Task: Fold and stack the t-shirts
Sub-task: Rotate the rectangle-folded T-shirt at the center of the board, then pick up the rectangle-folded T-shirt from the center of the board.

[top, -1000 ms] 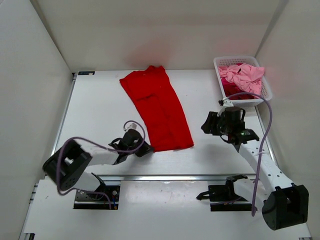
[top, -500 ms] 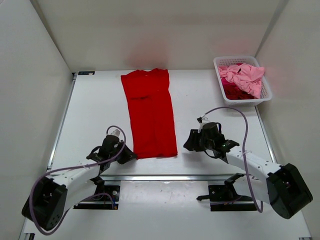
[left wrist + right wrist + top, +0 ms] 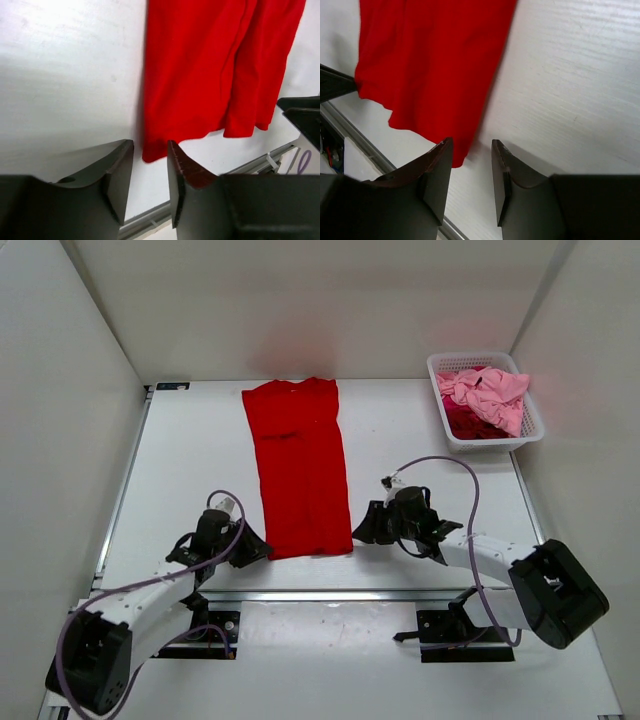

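— Where's the bright red shirt [image 3: 298,465]?
— Flat, lengthwise on the table [image 3: 200,460]. The left gripper [image 3: 248,547] and right gripper [image 3: 362,530] flank its near corners, jaws parted, gripping nothing.
— Anything nearby?
— The white basket [image 3: 441,418] at far right, holding the pink shirt [image 3: 490,390].

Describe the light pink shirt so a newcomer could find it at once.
Start at the white table, then go to the white lattice basket at its far right corner. The light pink shirt lies crumpled on top, paler than the magenta cloth beneath it.
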Available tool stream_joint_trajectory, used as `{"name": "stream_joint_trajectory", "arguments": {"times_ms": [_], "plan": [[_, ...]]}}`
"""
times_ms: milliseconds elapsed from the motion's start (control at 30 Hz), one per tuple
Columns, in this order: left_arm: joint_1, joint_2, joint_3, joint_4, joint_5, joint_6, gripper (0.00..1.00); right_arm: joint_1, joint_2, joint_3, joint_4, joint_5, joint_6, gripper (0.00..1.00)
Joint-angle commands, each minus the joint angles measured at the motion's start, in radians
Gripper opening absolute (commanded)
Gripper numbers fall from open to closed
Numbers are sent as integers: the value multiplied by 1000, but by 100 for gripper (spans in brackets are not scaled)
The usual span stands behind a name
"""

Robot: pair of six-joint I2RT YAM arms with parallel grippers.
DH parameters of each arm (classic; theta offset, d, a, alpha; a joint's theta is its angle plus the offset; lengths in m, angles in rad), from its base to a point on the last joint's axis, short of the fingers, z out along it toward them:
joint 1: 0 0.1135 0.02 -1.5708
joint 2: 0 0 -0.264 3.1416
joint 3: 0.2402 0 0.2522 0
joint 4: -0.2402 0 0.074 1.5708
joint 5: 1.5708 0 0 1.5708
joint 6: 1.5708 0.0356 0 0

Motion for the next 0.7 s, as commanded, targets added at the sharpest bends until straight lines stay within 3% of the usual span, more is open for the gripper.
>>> {"name": "stream_joint_trajectory", "arguments": {"times_ms": [0, 200, 433, 633, 667], "plan": [[-1, 118, 21, -11, -26, 49, 43, 4, 47, 20, 59, -15, -3, 33], [-8, 155, 50, 15, -68, 52, 33, 34, 72, 31, 75, -26, 3, 30], [-27, 200, 58, 12, -55, 64, 35, 61, 38, 40, 53, -33, 11, 35], [-24, 191, 59, 9, -52, 66, 16, 60, 99, 24, 85, -53, 24, 34], [-24, 188, 59, 6, -54, 66, 13, 58, 101, 22, 94, -52, 27, 29]]}}
